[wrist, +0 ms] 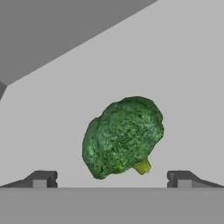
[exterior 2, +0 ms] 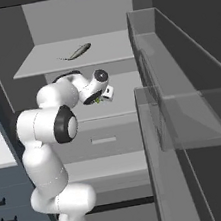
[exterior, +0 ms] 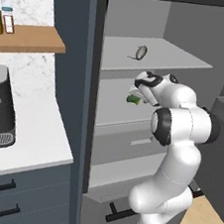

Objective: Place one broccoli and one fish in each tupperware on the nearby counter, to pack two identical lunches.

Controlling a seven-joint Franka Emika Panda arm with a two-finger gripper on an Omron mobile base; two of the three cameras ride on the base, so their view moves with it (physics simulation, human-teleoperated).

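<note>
Reaching with spread fingers (wrist: 112, 179) around the broccoli (wrist: 123, 136); closing off-centre could roll it deeper along its shelf (wrist: 183, 78).

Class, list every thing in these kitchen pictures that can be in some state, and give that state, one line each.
End effector: open, fingertips apart, with the broccoli ahead between them, not gripped.
Broccoli: lying on a fridge shelf, unheld.
Fish: lying flat on the upper shelf, untouched.
Fridge door: swung open.

Rough, matt broccoli (wrist: 123, 136); smooth matt grey shelf (wrist: 183, 65), perhaps plastic.
</note>
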